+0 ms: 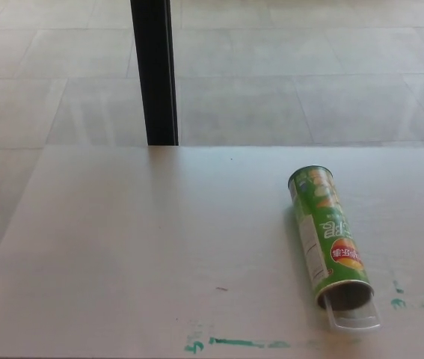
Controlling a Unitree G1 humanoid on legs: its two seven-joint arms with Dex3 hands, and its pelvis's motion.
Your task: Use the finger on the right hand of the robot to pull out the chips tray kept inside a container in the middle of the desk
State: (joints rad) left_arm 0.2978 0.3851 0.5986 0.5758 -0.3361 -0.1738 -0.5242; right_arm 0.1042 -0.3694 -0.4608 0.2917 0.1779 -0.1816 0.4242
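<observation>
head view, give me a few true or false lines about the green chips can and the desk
1. The green chips can lies on its side. True.
2. A clear tray sticks out of the can's near, open end. True.
3. The robot's right hand is hooked on the tray. False: no hand is in view.
4. The can lies on the desk's left half. False: it lies on the right.
5. Green smears mark the desk's near edge. True.
</observation>
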